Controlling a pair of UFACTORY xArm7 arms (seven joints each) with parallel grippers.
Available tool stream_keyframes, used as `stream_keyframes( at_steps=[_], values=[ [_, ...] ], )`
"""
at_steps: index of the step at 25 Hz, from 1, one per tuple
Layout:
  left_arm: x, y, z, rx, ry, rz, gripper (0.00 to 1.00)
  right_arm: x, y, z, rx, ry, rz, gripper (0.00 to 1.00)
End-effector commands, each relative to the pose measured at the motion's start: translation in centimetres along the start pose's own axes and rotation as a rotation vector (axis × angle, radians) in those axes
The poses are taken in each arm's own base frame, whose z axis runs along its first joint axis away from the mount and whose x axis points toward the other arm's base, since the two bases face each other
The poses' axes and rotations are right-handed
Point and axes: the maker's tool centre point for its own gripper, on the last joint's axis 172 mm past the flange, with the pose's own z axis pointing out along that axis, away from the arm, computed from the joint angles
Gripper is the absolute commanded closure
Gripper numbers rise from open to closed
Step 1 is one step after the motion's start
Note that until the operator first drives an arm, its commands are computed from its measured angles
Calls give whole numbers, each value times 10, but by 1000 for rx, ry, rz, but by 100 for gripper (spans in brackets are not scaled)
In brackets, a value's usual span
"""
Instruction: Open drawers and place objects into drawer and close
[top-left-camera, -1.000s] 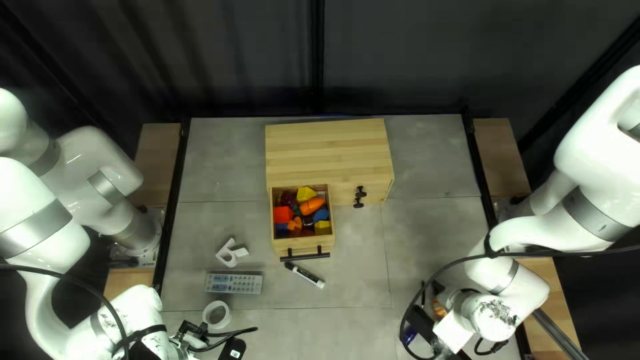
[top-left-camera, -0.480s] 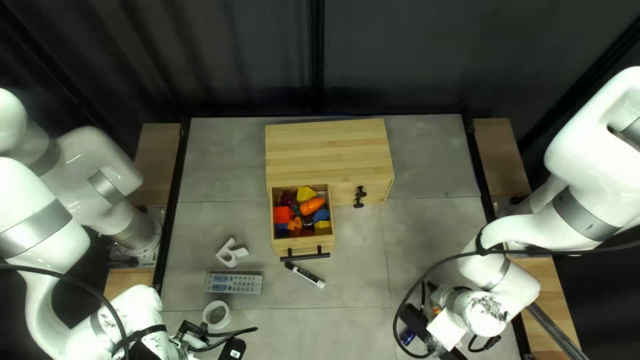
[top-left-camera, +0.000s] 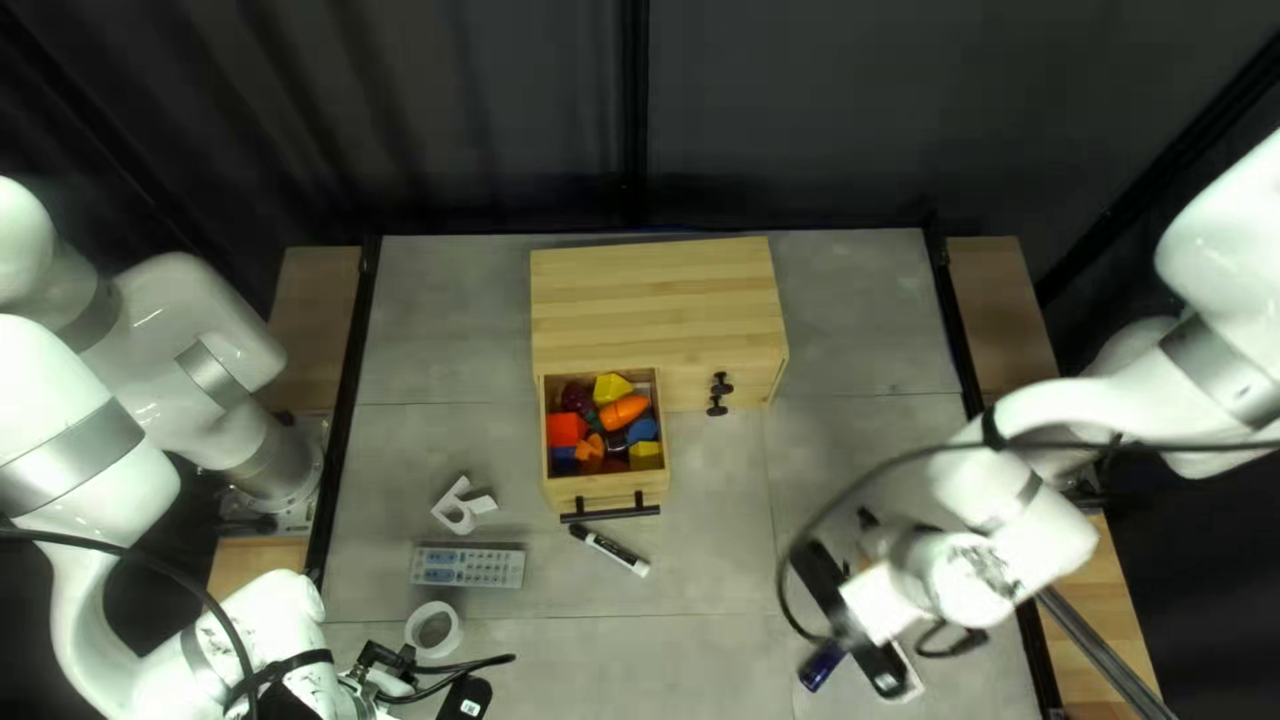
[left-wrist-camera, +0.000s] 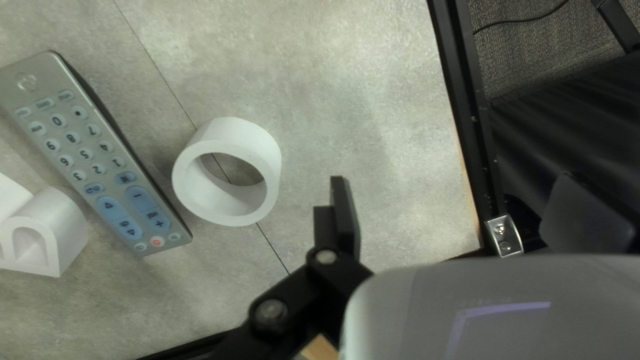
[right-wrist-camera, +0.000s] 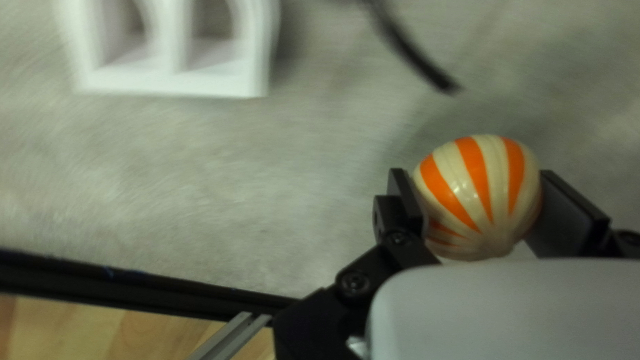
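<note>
One striped egg (right-wrist-camera: 481, 190) (orange and cream) is pinched in the right tool (top-left-camera: 867, 540) at near right; at near left, the left tool (top-left-camera: 390, 659) stands open. Farther back, the drawer (top-left-camera: 607, 494) is out, with coloured pieces (top-left-camera: 623, 412) inside.

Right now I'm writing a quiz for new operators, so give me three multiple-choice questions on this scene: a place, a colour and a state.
1. Where is the marker?
A) On the cabinet
B) Inside the drawer
C) On the table, by the drawer's handle

2. What colour are the stripes on the ball in the right gripper?
A) Orange
B) Blue
C) Green

3. How is the drawer with the handle?
A) Shut
B) Open
C) Upside down

1 C: it lies just off the handle.
2 A: orange bands cross its cream surface.
3 B: it juts from the cabinet, contents showing.
</note>
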Motion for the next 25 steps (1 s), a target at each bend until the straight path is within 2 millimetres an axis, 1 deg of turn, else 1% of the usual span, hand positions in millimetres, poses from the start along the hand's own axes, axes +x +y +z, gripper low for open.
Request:
stream_keyframes(
  at_steps=[1, 2, 4, 5, 8, 10, 13, 15, 17, 20, 23, 25],
  values=[
    [0, 0, 0, 0, 0, 0, 0, 41, 37, -33, -16, -28, 203, 100],
    [0, 0, 0, 0, 0, 0, 0, 47, 41, -38, -17, -31, 227, 100],
    [0, 0, 0, 0, 0, 0, 0, 69, 54, -56, -28, -44, 309, 100],
    [0, 0, 0, 0, 0, 0, 0, 74, 57, -59, -33, -50, 330, 100],
    [0, 0, 0, 0, 0, 0, 0, 102, 73, -77, -63, -58, 403, 100],
    [0, 0, 0, 0, 0, 0, 0, 111, 81, -82, -77, -51, 423, 100],
    [0, 0, 0, 0, 0, 0, 0, 121, 102, -87, -104, -20, 464, 100],
    [0, 0, 0, 0, 0, 0, 0, 130, 116, -84, -113, 21, 491, 100],
    [0, 0, 0, 0, 0, 0, 0, 137, 129, -74, -118, 52, 520, 100],
    [0, 0, 0, 0, 0, 0, 0, 152, 152, -53, -120, 119, 565, 100],
    [0, 0, 0, 0, 0, 0, 0, 164, 165, -42, -119, 165, 584, 100],
    [0, 0, 0, 0, 0, 0, 0, 171, 173, -39, -117, 180, 588, 100]
  ],
)
